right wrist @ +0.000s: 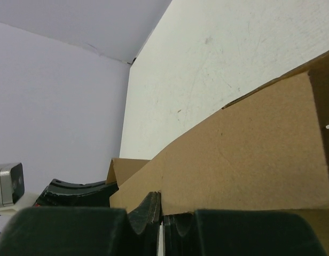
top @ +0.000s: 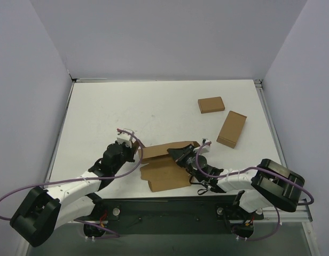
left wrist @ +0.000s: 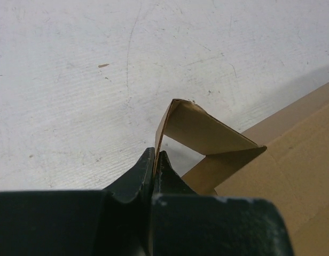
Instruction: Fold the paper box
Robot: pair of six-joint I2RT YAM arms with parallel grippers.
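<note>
- My left gripper (left wrist: 155,160) is squeezed tight. It pinches a thin bent flap at the left end of the plain brown cardboard paper box (top: 167,178).
- My right gripper (right wrist: 162,209) is squeezed tight too. It pinches the edge of a long wall of the same box.
- The box sits near the front middle of the white table (top: 127,106), between my two arms.
- One long side stands up, and another part lies flat on the table.
- A small brown box (top: 211,104) and a longer brown box (top: 232,128) lie well away at the back right, near each other but not touching.
</note>
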